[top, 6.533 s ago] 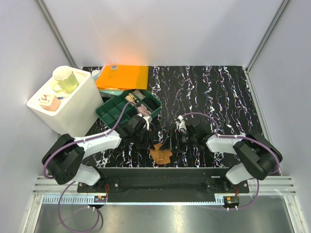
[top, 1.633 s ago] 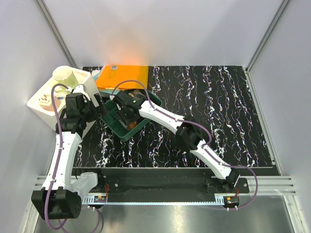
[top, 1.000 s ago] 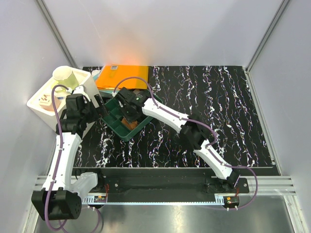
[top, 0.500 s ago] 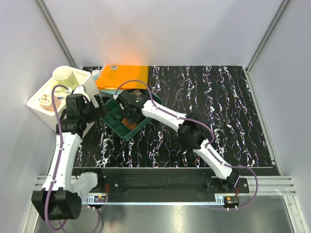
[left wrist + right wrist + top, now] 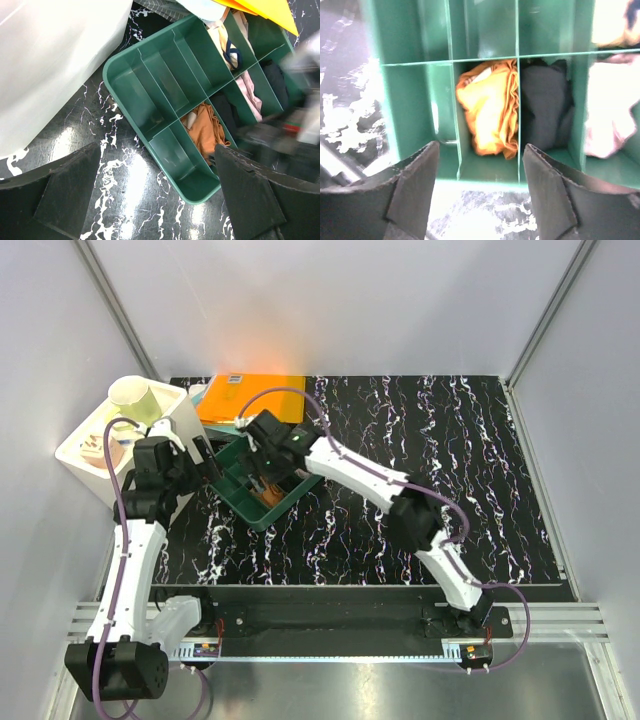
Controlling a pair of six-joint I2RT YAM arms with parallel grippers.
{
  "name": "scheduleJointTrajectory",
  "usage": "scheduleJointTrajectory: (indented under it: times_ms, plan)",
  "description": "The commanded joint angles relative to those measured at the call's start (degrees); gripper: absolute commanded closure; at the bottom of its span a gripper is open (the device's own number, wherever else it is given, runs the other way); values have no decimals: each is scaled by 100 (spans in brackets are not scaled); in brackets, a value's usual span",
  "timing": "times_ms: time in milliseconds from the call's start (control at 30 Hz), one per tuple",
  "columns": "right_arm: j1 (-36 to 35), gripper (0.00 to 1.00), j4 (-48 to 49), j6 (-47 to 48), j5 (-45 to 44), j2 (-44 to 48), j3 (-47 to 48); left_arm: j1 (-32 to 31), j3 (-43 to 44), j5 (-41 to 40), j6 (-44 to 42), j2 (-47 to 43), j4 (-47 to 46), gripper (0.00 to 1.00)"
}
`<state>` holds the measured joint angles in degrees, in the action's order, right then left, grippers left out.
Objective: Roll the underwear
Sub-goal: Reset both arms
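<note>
The brown underwear (image 5: 490, 112) lies bunched in a front compartment of the green tray (image 5: 405, 95); it also shows as an orange-brown bundle (image 5: 207, 131) in the left wrist view and as a small brown patch (image 5: 270, 497) from above. The black underwear (image 5: 543, 110) fills the compartment beside it. My right gripper (image 5: 480, 200) hovers just above the tray's near wall, open, with nothing between its fingers. It reaches over the tray (image 5: 232, 488) from the right (image 5: 265, 476). My left gripper (image 5: 160, 200) stands wide open beside the tray's left end, holding nothing.
Other compartments hold pink fabric (image 5: 248, 92) and a cream piece with a navy band (image 5: 227, 45). A white bin (image 5: 150, 455) with a mug (image 5: 135, 400) stands left of the tray. An orange folder (image 5: 255, 400) lies behind it.
My right gripper has opened and drawn back up from the compartment, leaving the brown underwear inside. The right arm's elbow swung leftward. The left arm has risen and moved left, and its gripper has opened.
</note>
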<state>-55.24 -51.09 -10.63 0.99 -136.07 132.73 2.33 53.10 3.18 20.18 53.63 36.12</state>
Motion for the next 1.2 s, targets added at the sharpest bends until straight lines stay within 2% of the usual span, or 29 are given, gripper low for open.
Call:
scheduleJointTrajectory:
  times_ms: [0,133,167,300,433,533,600,767,1167]
  plan:
    - [276,23,669,-79,-38,1606,-982,22,-63,103,-164,-256,-421,1]
    - [1092,17,1977,-640,452,2776,-3213,22,-116,174,-243,-414,-535,1]
    - [1460,16,2520,-842,515,3040,-4140,22,-133,200,-287,-440,-553,1]
    - [2368,14,3148,-1099,455,4601,-5948,22,-203,507,-392,-625,-763,1]
    - [2703,13,3394,-942,-1201,6186,-7381,13,-300,640,-498,-880,-957,1]
    - [2791,11,3483,-748,-1933,7320,-8391,22,-362,710,-542,-942,-1063,1]
    - [2791,10,3518,-703,-2199,7960,-8701,13,-379,745,-577,-942,-1107,1]
    - [2791,9,3694,-554,-2543,8833,-9343,22,-441,842,-630,-950,-1177,1]
    - [2791,8,3966,-334,-2718,9054,-9573,13,-502,982,-682,-1038,-1300,1]
